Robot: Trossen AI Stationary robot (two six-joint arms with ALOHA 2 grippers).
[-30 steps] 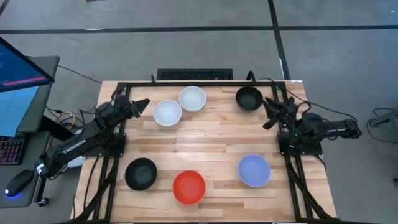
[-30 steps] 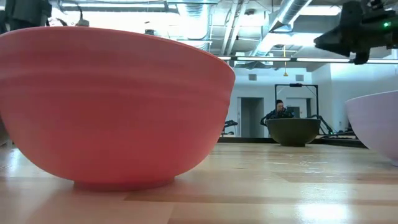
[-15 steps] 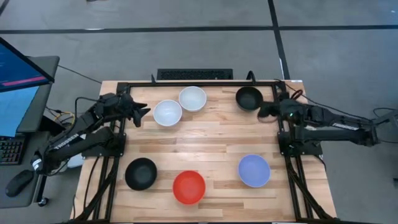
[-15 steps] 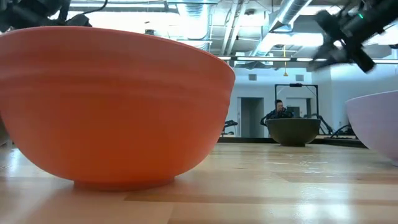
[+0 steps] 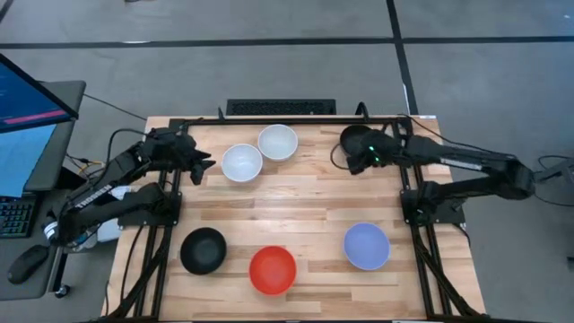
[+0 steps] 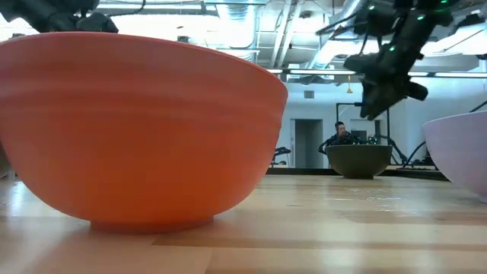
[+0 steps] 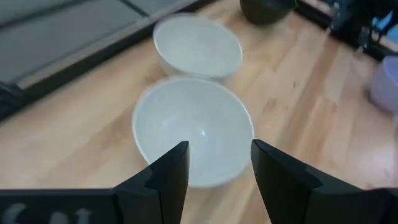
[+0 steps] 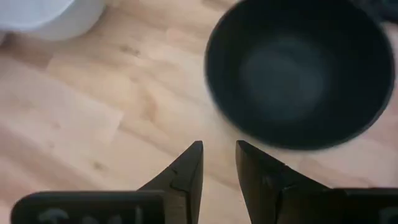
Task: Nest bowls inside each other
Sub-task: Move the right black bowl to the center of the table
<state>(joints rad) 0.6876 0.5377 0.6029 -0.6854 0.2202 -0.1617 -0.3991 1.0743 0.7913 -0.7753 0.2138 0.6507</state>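
Bowls lie scattered singly on the wooden tabletop (image 5: 305, 193), none nested. Taking the red bowl (image 5: 273, 270) at the near edge as landmark: a black bowl (image 5: 204, 250) sits just to its left, and the pale blue-lavender bowl (image 5: 367, 246) lies to its right, a little farther off. Well beyond the red bowl, toward the far edge, two white bowls (image 5: 241, 162) (image 5: 278, 142) sit side by side, nearly touching. The second black bowl (image 5: 357, 142) stands at the far right, diagonally across from the red bowl.

The right claw (image 5: 359, 156) hovers above the near rim of that far black bowl, its fingers (image 8: 186, 171) slightly apart with only a narrow gap between them, holding nothing. The left claw (image 5: 203, 164) hangs just left of the nearer white bowl, its fingers (image 7: 171, 174) spread apart and empty, pointing at that bowl.

In the low view the red bowl fills the foreground, with a person (image 6: 340, 135) visible in the room behind.
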